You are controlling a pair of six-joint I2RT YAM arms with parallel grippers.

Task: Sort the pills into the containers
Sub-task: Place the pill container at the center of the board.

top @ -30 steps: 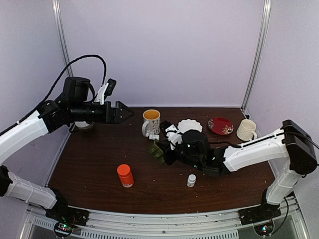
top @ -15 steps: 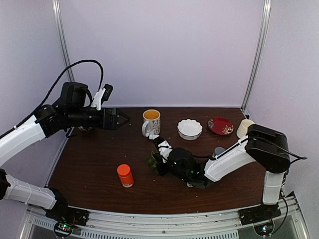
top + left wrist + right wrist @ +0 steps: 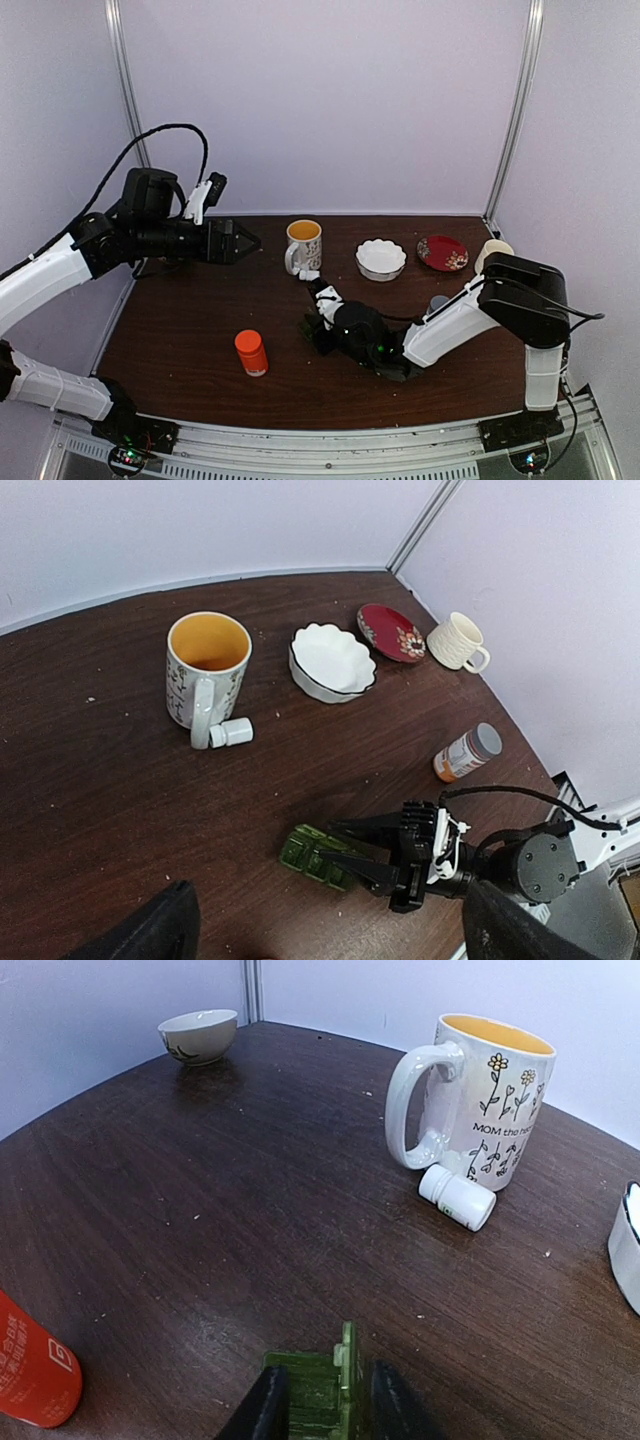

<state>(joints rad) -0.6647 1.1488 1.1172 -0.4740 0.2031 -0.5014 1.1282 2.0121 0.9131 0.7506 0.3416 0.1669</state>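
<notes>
The dark green pill box (image 3: 312,1392) sits between my right gripper's (image 3: 326,1400) two black fingers, with one thin green edge standing up. My right gripper (image 3: 316,326) is opening around it, low at the table's middle. In the left wrist view the pill box (image 3: 318,852) lies on or just above the brown table, the right gripper (image 3: 342,845) straddling its right half. My left gripper (image 3: 243,242) is open and empty, raised high over the back left and pointing right; its fingers (image 3: 160,932) show far apart. No loose pills show.
An orange bottle with an orange cap (image 3: 251,352) stands near front left. A flowered mug (image 3: 303,245) with a tiny white bottle (image 3: 309,274) beside it, a white bowl (image 3: 381,258), red saucer (image 3: 441,252) and cream cup (image 3: 490,252) line the back. A grey-capped orange bottle (image 3: 466,752) lies right.
My right arm has folded and carried the pill box down, close to the table. My left gripper has drifted slightly left.
</notes>
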